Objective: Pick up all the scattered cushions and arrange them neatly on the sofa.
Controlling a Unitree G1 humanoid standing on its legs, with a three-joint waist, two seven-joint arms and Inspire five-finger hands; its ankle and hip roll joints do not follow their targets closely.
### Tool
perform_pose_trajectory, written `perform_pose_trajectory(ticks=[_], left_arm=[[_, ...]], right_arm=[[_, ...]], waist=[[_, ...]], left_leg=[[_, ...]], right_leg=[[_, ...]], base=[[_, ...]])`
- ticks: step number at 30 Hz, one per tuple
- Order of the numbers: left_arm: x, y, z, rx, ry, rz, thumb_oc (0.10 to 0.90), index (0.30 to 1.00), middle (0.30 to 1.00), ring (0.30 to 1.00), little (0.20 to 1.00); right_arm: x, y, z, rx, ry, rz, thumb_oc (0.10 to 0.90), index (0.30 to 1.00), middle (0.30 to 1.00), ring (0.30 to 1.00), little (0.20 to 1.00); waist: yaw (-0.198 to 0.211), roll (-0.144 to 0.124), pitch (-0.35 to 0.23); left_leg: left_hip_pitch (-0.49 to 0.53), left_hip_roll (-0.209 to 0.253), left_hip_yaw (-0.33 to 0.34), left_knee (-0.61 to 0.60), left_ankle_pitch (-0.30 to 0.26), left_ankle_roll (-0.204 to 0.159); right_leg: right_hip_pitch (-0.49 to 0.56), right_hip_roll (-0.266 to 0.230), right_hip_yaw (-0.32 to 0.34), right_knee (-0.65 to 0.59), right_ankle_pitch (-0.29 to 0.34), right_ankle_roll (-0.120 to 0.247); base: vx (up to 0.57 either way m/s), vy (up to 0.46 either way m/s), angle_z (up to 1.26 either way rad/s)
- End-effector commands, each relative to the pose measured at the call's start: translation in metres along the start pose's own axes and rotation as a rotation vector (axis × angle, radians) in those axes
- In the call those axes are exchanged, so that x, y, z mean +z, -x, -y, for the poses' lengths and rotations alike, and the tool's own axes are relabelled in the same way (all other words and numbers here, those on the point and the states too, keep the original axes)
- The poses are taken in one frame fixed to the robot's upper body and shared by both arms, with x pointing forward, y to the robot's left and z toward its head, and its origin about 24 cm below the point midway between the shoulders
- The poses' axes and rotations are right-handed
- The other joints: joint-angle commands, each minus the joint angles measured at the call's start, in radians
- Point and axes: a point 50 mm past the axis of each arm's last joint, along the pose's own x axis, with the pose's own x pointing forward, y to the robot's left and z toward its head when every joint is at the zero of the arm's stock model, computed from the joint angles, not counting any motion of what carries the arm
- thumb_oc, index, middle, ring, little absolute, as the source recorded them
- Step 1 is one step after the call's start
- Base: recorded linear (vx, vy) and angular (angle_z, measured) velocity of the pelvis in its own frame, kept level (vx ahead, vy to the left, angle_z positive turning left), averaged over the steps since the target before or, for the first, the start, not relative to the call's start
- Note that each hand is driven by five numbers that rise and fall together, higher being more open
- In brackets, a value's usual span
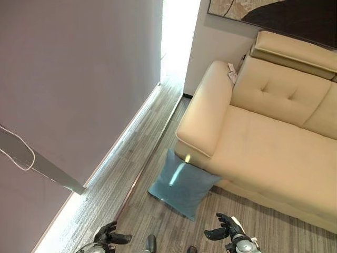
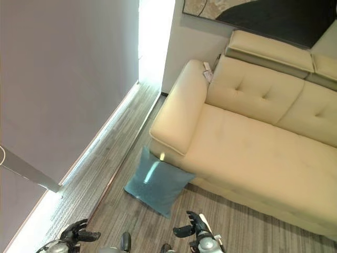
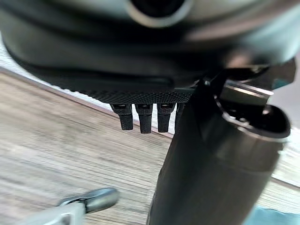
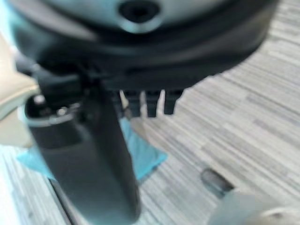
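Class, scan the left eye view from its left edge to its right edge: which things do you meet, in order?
Grey wall → robot's left hand → blue cushion on the floor → robot's right hand → cream sofa, whose armrest the cushion leans against.

A single teal-blue square cushion [image 1: 182, 183] is lying on the striped grey floor in the lower middle of the frame, one corner leaning against the base of the cream sofa [image 1: 263, 142], just below its armrest. The sofa is filling the right half, its seat bare.
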Motion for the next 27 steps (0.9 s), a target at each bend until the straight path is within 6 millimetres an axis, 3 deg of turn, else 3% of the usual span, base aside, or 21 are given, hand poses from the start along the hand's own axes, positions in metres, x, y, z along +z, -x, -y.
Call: perform_pose_trajectory(ticks=[1, 4, 5, 6, 7, 9, 12, 14, 15, 21, 26, 27], left_arm=[[0.010, -0.001, -0.005, 0.016, 0.024, 0.048, 0.800, 0.900, 0.900, 0.900, 0.900], [0.009, -0.001, -0.002, 0.001, 0.007, 0.046, 0.800, 0.900, 0.900, 0.900, 0.900], [0.012, -0.001, 0.005, -0.021, 0.002, 0.060, 0.800, 0.900, 0.900, 0.900, 0.900], [0.012, -0.001, 0.005, -0.021, 0.002, 0.060, 0.800, 0.900, 0.900, 0.900, 0.900], [0.016, -0.001, 0.012, -0.039, 0.016, 0.075, 0.800, 0.900, 0.900, 0.900, 0.900], [0.017, -0.002, 0.015, -0.045, 0.031, 0.080, 0.800, 0.900, 0.900, 0.900, 0.900], [0.014, -0.001, 0.017, -0.052, 0.030, 0.071, 0.800, 0.900, 0.900, 0.900, 0.900], [0.015, -0.001, 0.017, -0.054, 0.033, 0.075, 0.800, 0.900, 0.900, 0.900, 0.900], [0.017, -0.001, 0.017, -0.056, 0.035, 0.080, 0.800, 0.900, 0.900, 0.900, 0.900], [0.016, -0.001, 0.019, -0.058, 0.029, 0.079, 0.800, 0.900, 0.900, 0.900, 0.900], [0.013, -0.001, 0.018, -0.059, 0.008, 0.066, 0.800, 0.900, 0.900, 0.900, 0.900], [0.017, -0.002, 0.016, -0.058, -0.007, 0.080, 0.800, 0.900, 0.900, 0.900, 0.900]], right_arm=[[0.012, -0.001, 0.033, -0.097, 0.045, 0.079, 0.800, 0.900, 0.900, 0.900, 0.900], [0.004, 0.002, 0.032, -0.097, 0.033, 0.059, 0.800, 0.900, 0.900, 0.900, 0.900], [0.002, 0.003, 0.038, -0.118, 0.023, 0.065, 0.800, 0.900, 0.900, 0.900, 0.900], [0.002, 0.003, 0.038, -0.118, 0.023, 0.065, 0.800, 0.900, 0.900, 0.900, 0.900], [0.004, 0.003, 0.044, -0.133, 0.026, 0.070, 0.800, 0.900, 0.900, 0.900, 0.900], [0.006, 0.002, 0.049, -0.146, 0.026, 0.071, 0.800, 0.900, 0.900, 0.900, 0.900], [0.005, 0.002, 0.051, -0.154, 0.027, 0.067, 0.800, 0.900, 0.900, 0.900, 0.900], [0.005, 0.003, 0.054, -0.162, 0.028, 0.072, 0.800, 0.900, 0.900, 0.900, 0.900], [0.005, 0.003, 0.056, -0.167, 0.032, 0.072, 0.800, 0.900, 0.900, 0.900, 0.900], [0.004, 0.003, 0.061, -0.182, 0.050, 0.069, 0.800, 0.900, 0.900, 0.900, 0.900], [0.002, 0.003, 0.056, -0.165, 0.045, 0.058, 0.800, 0.900, 0.900, 0.900, 0.900], [0.001, 0.004, 0.051, -0.155, 0.034, 0.058, 0.800, 0.900, 0.900, 0.900, 0.900]], waist=[[-0.025, -0.015, -0.004], [-0.038, -0.026, -0.015], [-0.037, -0.029, -0.001], [-0.039, -0.031, -0.004], [-0.033, -0.028, 0.017], [-0.023, -0.021, 0.028], [-0.023, -0.025, 0.022], [-0.018, -0.028, 0.020], [-0.010, -0.021, 0.021], [0.002, -0.003, 0.024], [-0.001, -0.008, 0.008], [-0.004, -0.017, 0.003]], left_leg=[[-0.060, -0.014, -0.122, 0.140, -0.124, -0.053], [-0.057, -0.021, -0.127, 0.150, -0.140, -0.065], [-0.096, -0.019, -0.129, 0.261, -0.167, -0.086], [-0.101, -0.021, -0.130, 0.261, -0.164, -0.086], [-0.155, -0.004, -0.136, 0.376, -0.179, -0.101], [-0.193, -0.009, -0.178, 0.420, -0.163, -0.110], [-0.204, -0.011, -0.205, 0.363, -0.159, -0.107], [-0.225, 0.000, -0.237, 0.317, -0.126, -0.117], [-0.232, 0.017, -0.284, 0.250, -0.082, -0.127], [-0.251, 0.037, -0.373, 0.169, -0.023, -0.142], [-0.231, 0.033, -0.352, 0.167, -0.026, -0.133], [-0.226, 0.022, -0.326, 0.180, -0.038, -0.122]], right_leg=[[-0.041, 0.048, 0.036, -0.118, 0.092, 0.014], [-0.016, 0.060, 0.071, -0.168, 0.098, 0.001], [0.003, 0.062, 0.082, -0.184, 0.102, -0.014], [-0.001, 0.060, 0.081, -0.184, 0.104, -0.014], [0.018, 0.068, 0.087, -0.189, 0.089, -0.037], [0.031, 0.084, 0.103, -0.192, 0.073, -0.053], [0.045, 0.086, 0.110, -0.202, 0.064, -0.049], [0.053, 0.087, 0.121, -0.197, 0.055, -0.044], [0.063, 0.099, 0.136, -0.191, 0.039, -0.046], [0.077, 0.104, 0.197, -0.150, 0.006, -0.035], [0.078, 0.072, 0.219, -0.148, 0.015, -0.010], [0.075, 0.044, 0.224, -0.143, 0.028, 0.008]], base=[[0.10, -0.044, -0.55], [0.13, -0.103, 0.10], [0.03, -0.073, 0.14], [0.03, -0.135, 0.23], [-0.01, -0.059, 0.22], [0.03, -0.039, 0.16], [0.09, 0.015, -0.08], [0.16, 0.070, 0.02], [0.08, 0.060, 0.07], [0.11, 0.171, -0.23], [0.13, 0.238, -0.19], [0.10, 0.264, -0.23]])
